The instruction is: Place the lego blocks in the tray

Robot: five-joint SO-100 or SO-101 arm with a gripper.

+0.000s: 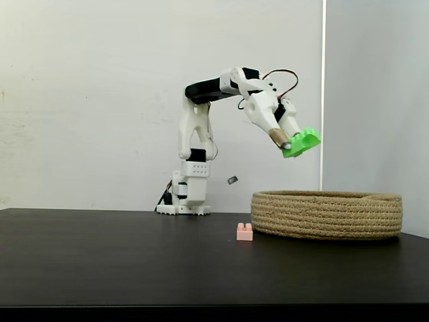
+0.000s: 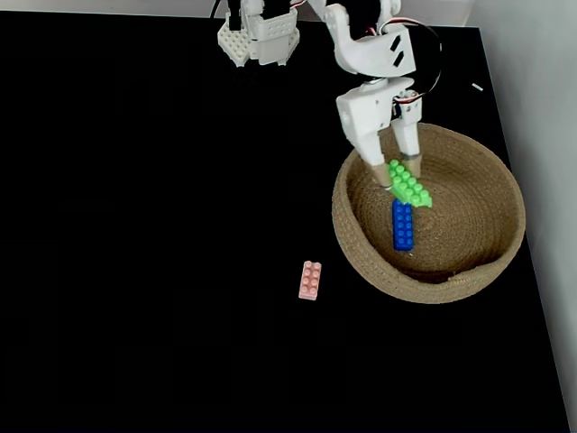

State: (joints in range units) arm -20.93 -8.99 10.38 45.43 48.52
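Pink brick point(image 2: 310, 280) sits alone on the black table point(image 2: 144, 253), just left of the tray point(image 2: 361, 262). Over the tray, the gripper point(image 2: 399, 171) pinches the green brick point(image 2: 410, 185) in mid-air, tilted, its near end hidden between the fingers. Blue brick point(image 2: 403, 225) lies inside, its top end tucked under the green one; from the side, the tray point(image 1: 327, 215) wall hides it.

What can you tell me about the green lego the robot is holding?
The green lego block is bright green plastic, long, with two rows of round studs on top, seen from above. The side view shows its underside flat. The end effector pinches it at one end, so it hangs tilted in the air above the tray. Only the fingers touch it. From above, it sits just over the blue block lying inside the tray.
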